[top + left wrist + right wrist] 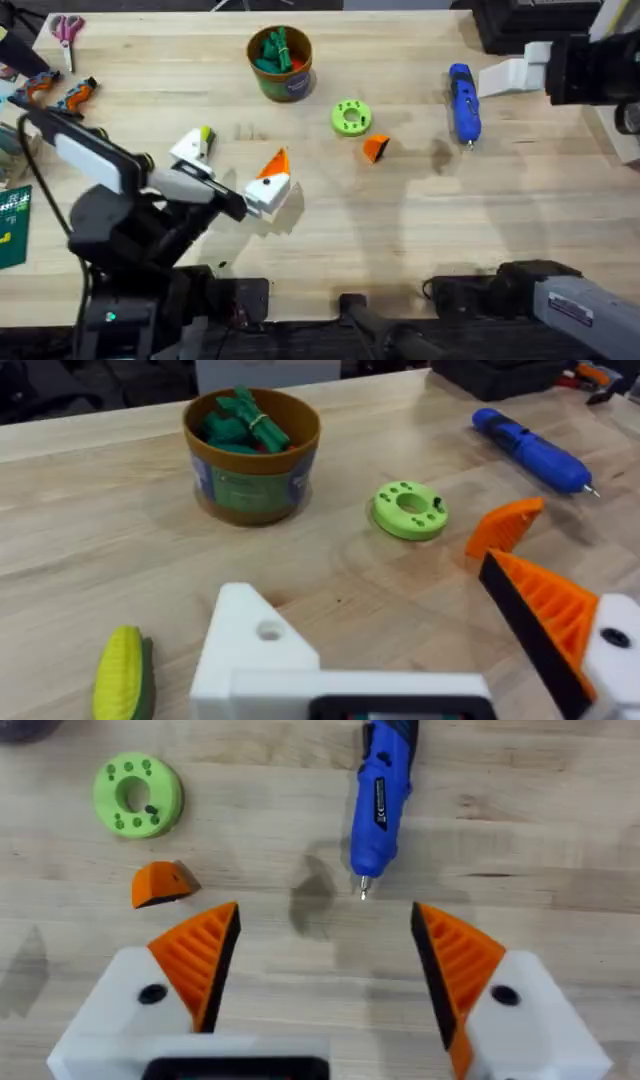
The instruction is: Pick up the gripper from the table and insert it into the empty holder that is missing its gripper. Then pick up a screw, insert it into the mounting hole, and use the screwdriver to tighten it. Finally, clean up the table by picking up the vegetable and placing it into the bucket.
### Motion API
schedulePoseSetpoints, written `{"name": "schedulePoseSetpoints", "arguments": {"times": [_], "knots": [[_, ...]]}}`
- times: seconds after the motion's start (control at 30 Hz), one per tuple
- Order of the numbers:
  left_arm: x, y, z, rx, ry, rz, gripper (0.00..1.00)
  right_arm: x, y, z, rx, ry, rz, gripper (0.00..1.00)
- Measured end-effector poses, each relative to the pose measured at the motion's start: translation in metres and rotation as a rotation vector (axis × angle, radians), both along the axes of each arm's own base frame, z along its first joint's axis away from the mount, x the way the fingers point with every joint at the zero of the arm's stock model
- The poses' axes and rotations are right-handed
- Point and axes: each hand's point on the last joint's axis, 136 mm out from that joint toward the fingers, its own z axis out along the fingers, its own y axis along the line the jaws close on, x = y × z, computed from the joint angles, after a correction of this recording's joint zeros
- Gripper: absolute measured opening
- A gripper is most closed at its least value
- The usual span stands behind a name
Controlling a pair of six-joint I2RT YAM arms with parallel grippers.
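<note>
One loose orange gripper [375, 149] lay beside the green ring [350, 117]; right gripper [325, 970] spread wide, left gripper [235, 165] jaws released, one holder [255, 645] bare.

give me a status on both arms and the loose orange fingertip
Left gripper open, one white finger mount bare. Right gripper open, holding nothing. Small orange wedge fingertip lies loose on the wooden table, nothing blocking it.

Bare surface [420, 230] runs wide along the near edge; toward the far edge, bucket [281, 62], green ring [351, 117], orange gripper [375, 149] and screwdriver [464, 102] crowd the lane.
</note>
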Motion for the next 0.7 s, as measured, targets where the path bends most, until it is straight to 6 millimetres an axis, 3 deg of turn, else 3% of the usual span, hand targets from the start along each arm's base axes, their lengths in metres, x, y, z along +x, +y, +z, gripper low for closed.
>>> {"name": "schedulePoseSetpoints", "arguments": {"times": [0.3,0.7], "knots": [[-0.02,-0.033,0.019,0.109,-0.283,-0.263,0.985,0.0,0.0,0.0,0.0,0.0,0.0,0.991],[-0.05,-0.064,0.011,0.05,-0.259,-0.488,0.985,0.0,0.0,0.0,0.0,0.0,0.0,0.991]]}}
